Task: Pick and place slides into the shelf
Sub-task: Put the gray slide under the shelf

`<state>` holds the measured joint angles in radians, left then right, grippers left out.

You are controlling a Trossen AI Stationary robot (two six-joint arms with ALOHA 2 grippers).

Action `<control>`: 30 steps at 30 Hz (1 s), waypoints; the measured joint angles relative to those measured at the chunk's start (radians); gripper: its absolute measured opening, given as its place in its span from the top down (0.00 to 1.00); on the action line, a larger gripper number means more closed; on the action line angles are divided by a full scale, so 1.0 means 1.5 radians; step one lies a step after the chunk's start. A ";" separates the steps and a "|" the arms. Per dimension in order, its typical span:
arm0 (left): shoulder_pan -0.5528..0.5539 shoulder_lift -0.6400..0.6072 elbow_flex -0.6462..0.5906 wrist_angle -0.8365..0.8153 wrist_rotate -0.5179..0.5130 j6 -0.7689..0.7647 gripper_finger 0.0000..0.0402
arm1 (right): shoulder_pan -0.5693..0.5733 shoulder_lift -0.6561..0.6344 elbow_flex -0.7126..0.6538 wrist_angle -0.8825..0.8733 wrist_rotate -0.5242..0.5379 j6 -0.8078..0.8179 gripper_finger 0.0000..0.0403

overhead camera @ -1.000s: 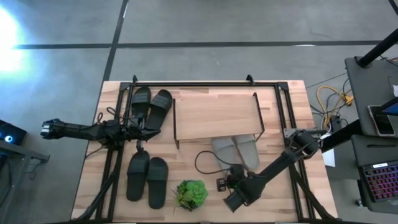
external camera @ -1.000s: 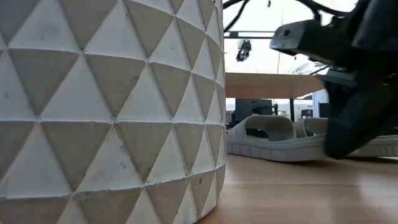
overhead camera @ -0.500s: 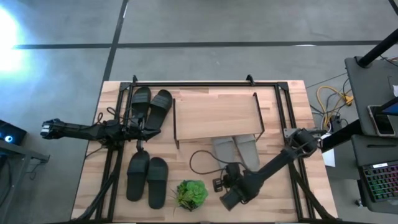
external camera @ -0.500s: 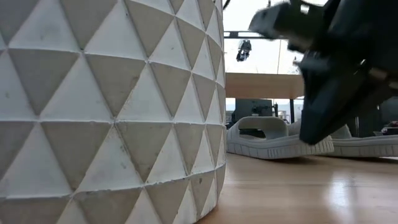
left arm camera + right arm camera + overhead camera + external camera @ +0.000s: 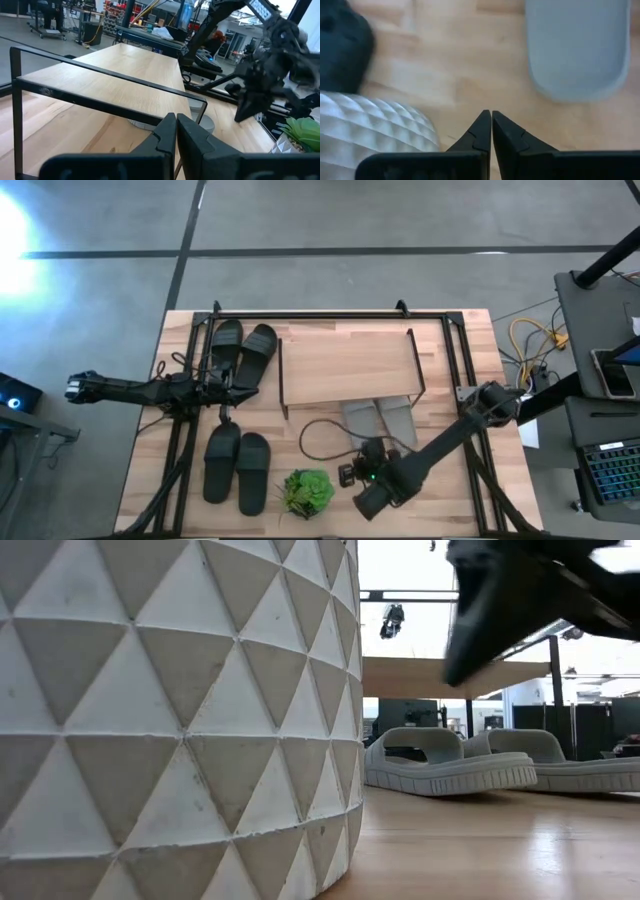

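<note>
The wooden table (image 5: pixel 450 470) carries everything, with a black metal frame running round its edges. In its middle stands the shelf (image 5: pixel 345 365), a light plank top on thin black wire legs. The pale grey slides (image 5: pixel 380 420) lie side by side, tucked partly under the shelf's near edge; the low view shows them flat on the table beneath the plank. One black pair of slides (image 5: pixel 240 350) lies beside the shelf's left end, toes angled toward the far edge. The other black pair (image 5: pixel 238 468) lies nearer the front edge, on the left, just beside the green plant (image 5: pixel 308 492) in its white faceted pot (image 5: pixel 170 710).

The right arm reaches diagonally across the table from the right side. The right gripper (image 5: pixel 487 131) hangs above the tabletop between the plant pot and the grey slides, its fingers pressed together and holding nothing; a slide's rounded grey end shows just beyond its tips. A black cable loops in the air near it, though where it ends is hard to make out.

The left arm lies stretched out over the table's left side. The left gripper (image 5: pixel 172 132) is closed and empty, between the two black pairs, pointing toward the shelf.
</note>
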<state>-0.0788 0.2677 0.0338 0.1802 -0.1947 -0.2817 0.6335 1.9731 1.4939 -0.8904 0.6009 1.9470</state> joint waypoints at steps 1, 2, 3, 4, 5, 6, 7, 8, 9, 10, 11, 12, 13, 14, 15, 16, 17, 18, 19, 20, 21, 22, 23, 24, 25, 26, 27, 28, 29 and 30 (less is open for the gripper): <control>0.000 0.000 0.000 0.000 0.000 0.000 1.00 | -0.009 -0.007 -0.003 -0.001 0.002 -0.006 0.98; 0.000 0.001 0.000 0.000 0.000 0.000 1.00 | -0.020 -0.014 -0.005 -0.002 -0.001 -0.007 0.98; 0.000 0.002 0.000 -0.001 0.000 0.000 1.00 | -0.031 -0.021 -0.010 -0.001 -0.014 -0.007 0.98; 0.000 0.002 0.000 -0.003 0.000 0.000 1.00 | -0.044 -0.028 -0.013 -0.002 -0.034 -0.007 0.98; 0.000 0.002 0.000 -0.002 0.000 0.000 1.00 | -0.059 -0.034 -0.014 0.003 -0.062 -0.007 0.98; 0.000 0.002 0.000 -0.002 0.000 0.000 1.00 | -0.074 -0.041 -0.014 0.011 -0.091 -0.008 0.98; 0.000 0.002 0.000 -0.002 0.000 0.000 1.00 | -0.089 -0.047 -0.013 0.013 -0.116 -0.013 0.98; 0.000 0.002 0.000 -0.002 0.000 0.000 1.00 | -0.104 -0.049 -0.008 0.016 -0.131 -0.026 0.98; 0.000 0.003 0.000 -0.002 0.000 0.000 1.00 | -0.118 -0.050 0.000 0.025 -0.138 -0.046 0.98; 0.000 0.003 0.000 -0.003 0.000 0.000 1.00 | -0.132 -0.050 0.013 0.031 -0.139 -0.075 0.98; 0.000 0.004 0.000 -0.002 0.000 0.000 1.00 | -0.147 -0.050 0.028 0.031 -0.139 -0.108 0.97; 0.000 0.006 0.000 0.001 0.000 0.000 1.00 | -0.162 -0.050 0.046 0.029 -0.140 -0.143 0.97; 0.000 0.008 0.000 0.000 0.000 0.000 1.00 | -0.176 -0.046 0.068 0.029 -0.140 -0.177 0.96; 0.000 0.009 0.000 -0.003 0.000 0.000 1.00 | -0.190 -0.042 0.089 0.029 -0.140 -0.208 0.95; 0.000 0.011 0.000 -0.002 0.000 0.000 1.00 | -0.204 -0.033 0.110 0.021 -0.140 -0.236 0.94; 0.000 0.013 0.000 -0.001 0.000 0.000 1.00 | -0.216 -0.022 0.130 0.006 -0.140 -0.263 0.92; 0.000 0.014 0.000 -0.002 0.000 0.000 1.00 | -0.228 -0.008 0.152 -0.008 -0.143 -0.290 0.91; 0.000 0.013 0.000 -0.003 0.000 0.000 1.00 | -0.238 0.008 0.174 -0.024 -0.148 -0.311 0.91; 0.000 0.013 0.000 -0.002 0.000 0.000 1.00 | -0.248 0.025 0.197 -0.046 -0.161 -0.327 0.90; 0.000 0.014 0.000 -0.001 0.000 0.000 1.00 | -0.255 0.040 0.220 -0.069 -0.179 -0.342 0.89; 0.000 0.013 0.000 -0.001 0.000 0.000 1.00 | -0.261 0.058 0.244 -0.089 -0.197 -0.355 0.89; 0.000 0.013 0.000 -0.002 0.000 0.000 1.00 | -0.263 0.076 0.270 -0.111 -0.210 -0.363 0.89; 0.000 0.012 0.000 -0.002 0.000 0.000 1.00 | -0.264 0.094 0.296 -0.137 -0.215 -0.369 0.89; 0.000 0.012 0.000 -0.002 0.000 0.000 1.00 | -0.263 0.115 0.324 -0.167 -0.223 -0.372 0.89; 0.000 0.012 0.000 -0.002 0.000 0.000 1.00 | -0.260 0.133 0.352 -0.196 -0.228 -0.373 0.89; 0.000 0.012 0.000 -0.002 0.000 0.000 1.00 | -0.256 0.151 0.379 -0.224 -0.231 -0.373 0.89; 0.000 0.012 0.000 -0.002 0.000 0.000 1.00 | -0.251 0.169 0.406 -0.251 -0.231 -0.372 0.89; 0.000 0.013 0.000 -0.002 0.000 0.000 1.00 | -0.246 0.184 0.431 -0.280 -0.230 -0.366 0.89; 0.000 0.013 0.000 -0.002 0.000 0.000 1.00 | -0.241 0.199 0.453 -0.305 -0.228 -0.356 0.89; 0.000 0.013 0.000 -0.002 0.000 0.000 1.00 | -0.235 0.213 0.473 -0.323 -0.227 -0.349 0.89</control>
<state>-0.0786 0.2871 0.0338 0.1772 -0.1946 -0.2819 0.2806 2.2933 2.2039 -1.3751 0.2601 1.4235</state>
